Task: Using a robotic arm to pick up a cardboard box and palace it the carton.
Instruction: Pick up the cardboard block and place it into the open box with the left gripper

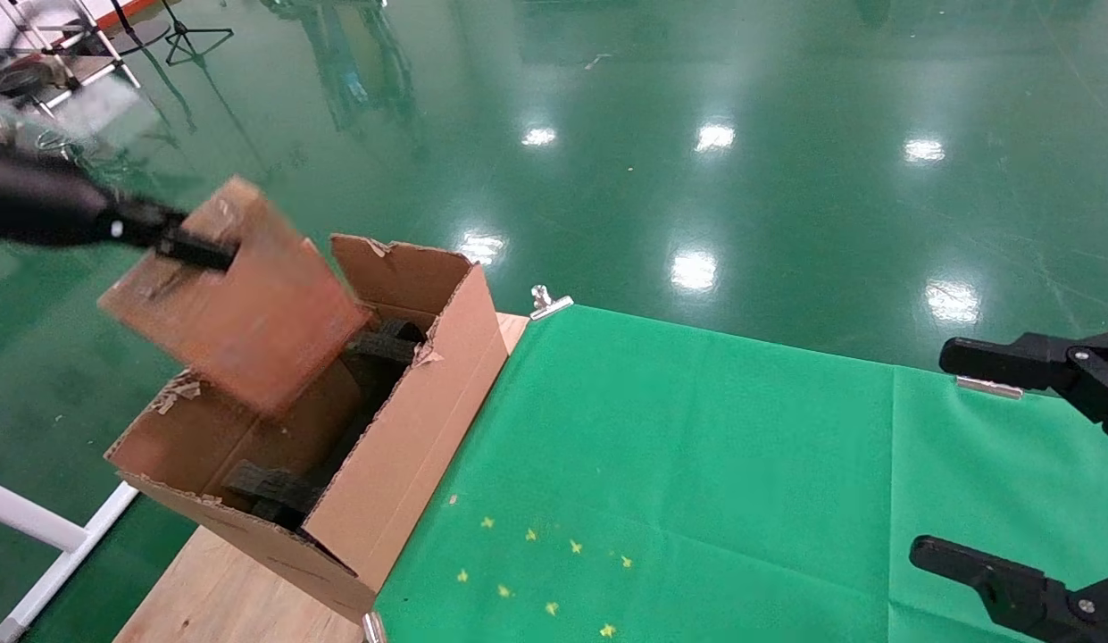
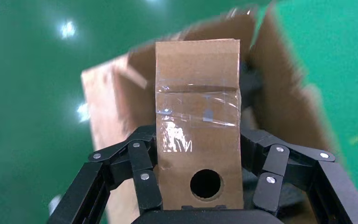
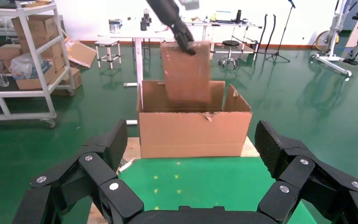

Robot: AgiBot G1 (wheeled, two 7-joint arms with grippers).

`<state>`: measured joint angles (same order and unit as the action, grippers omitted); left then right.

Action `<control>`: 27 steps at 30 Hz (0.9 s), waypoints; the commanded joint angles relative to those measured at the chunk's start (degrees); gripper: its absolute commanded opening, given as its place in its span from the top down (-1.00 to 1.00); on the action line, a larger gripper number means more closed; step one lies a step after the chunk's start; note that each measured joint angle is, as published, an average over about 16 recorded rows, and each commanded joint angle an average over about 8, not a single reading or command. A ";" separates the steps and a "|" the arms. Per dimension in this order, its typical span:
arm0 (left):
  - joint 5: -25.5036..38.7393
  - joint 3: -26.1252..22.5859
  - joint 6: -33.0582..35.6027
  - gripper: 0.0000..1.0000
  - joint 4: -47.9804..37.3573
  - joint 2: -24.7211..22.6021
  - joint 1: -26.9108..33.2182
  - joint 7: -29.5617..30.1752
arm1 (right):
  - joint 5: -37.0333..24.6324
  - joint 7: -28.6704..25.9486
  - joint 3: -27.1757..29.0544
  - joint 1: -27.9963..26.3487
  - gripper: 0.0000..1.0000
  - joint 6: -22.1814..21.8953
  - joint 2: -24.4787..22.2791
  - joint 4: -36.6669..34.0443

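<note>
Setting: green cloth (image 1: 696,464) covers a wooden table (image 1: 214,598) standing on a glossy green floor (image 1: 696,134); shelving and stands sit far off in the room.

Nearest, 4 o'clock in the head view: right gripper (image 1: 1009,464), parked over the cloth, fingers spread wide and holding nothing, well apart from the work.

Next, 8 o'clock: carton (image 1: 411,429), open-topped with ragged flaps, at the table's left end; its long axis runs from 7 toward 1 o'clock; black foam blocks (image 1: 272,489) lie inside.

Above it, 9 to 10 o'clock: cardboard box (image 1: 241,304), in the air and tilted, its lower edge over the carton's open mouth, not yet inside as far as I can judge.

Farthest, 10 o'clock: left gripper (image 2: 198,179) on the robotic arm (image 1: 36,210), fingers pressed against the box's two broad faces at the end with the round hole; taped narrow edge faces the wrist camera.

Key relation: carton opening lies directly beyond and below the held box, so the coming move probably calls for lowering along the box's long axis between the foam blocks.

Nearer arm: the left, by far.
</note>
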<state>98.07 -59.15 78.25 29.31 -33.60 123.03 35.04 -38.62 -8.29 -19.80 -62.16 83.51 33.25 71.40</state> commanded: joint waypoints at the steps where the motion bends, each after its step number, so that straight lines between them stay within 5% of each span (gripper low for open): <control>1: 1.11 -0.84 -0.56 1.00 -2.66 -0.30 -1.02 -3.05 | 0.00 0.00 0.00 0.00 -1.00 0.00 0.00 0.00; 12: 4.20 -2.61 -11.68 1.00 -13.14 -6.26 -6.05 -7.81 | 0.00 0.00 0.00 0.00 -1.00 0.00 0.00 0.00; 27: 6.81 -4.10 -21.61 1.00 -22.52 -13.26 -12.33 -1.25 | 0.01 0.00 -0.01 0.00 -1.00 0.00 0.00 0.00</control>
<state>104.77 -63.18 56.71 7.20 -46.50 110.72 33.13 -38.62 -8.29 -19.81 -62.16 83.50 33.24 71.40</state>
